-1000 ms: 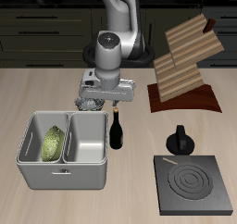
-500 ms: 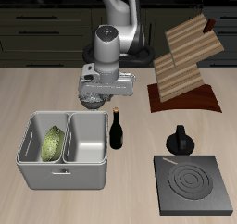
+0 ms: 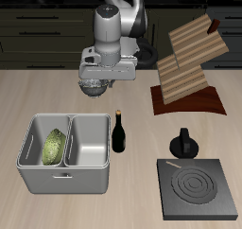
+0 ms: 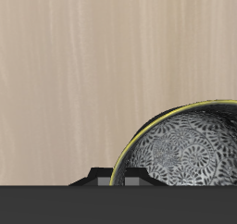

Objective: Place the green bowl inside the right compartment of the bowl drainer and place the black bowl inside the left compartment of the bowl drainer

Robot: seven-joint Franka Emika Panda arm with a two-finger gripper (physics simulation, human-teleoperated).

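So the bowl drainer [image 3: 66,152] sits near the table's front edge, and that's the thing I'm using as my reference for everything else. The green bowl [image 3: 55,146] is already in one of its two wells, the one farther from the bottle, leaning on its side against the wall. The other well, the one next to the bottle, has nothing in it that I can see.

The black bowl [image 3: 94,85] is up in the air, hanging from the gripper [image 3: 95,79] above the table, behind the drainer and well clear of its rim. The gripper is pinching the bowl at the rim; the bowl hangs just below the fingers. From the wrist view you get a close look at the black bowl [image 4: 190,146]: silvery grey inside with a dark swirly pattern and a thin yellowish edge, plain wooden tabletop beyond it.

A dark wine bottle [image 3: 119,132] stands upright just beside the drainer, close to its wall but I can't tell if they touch. Farther off from the drainer, on the bottle's side, there's a flat black stove plate [image 3: 198,188] with its small black control knob [image 3: 183,143] just behind it. A wooden rack [image 3: 191,67] stands farther back from the drainer than all that.
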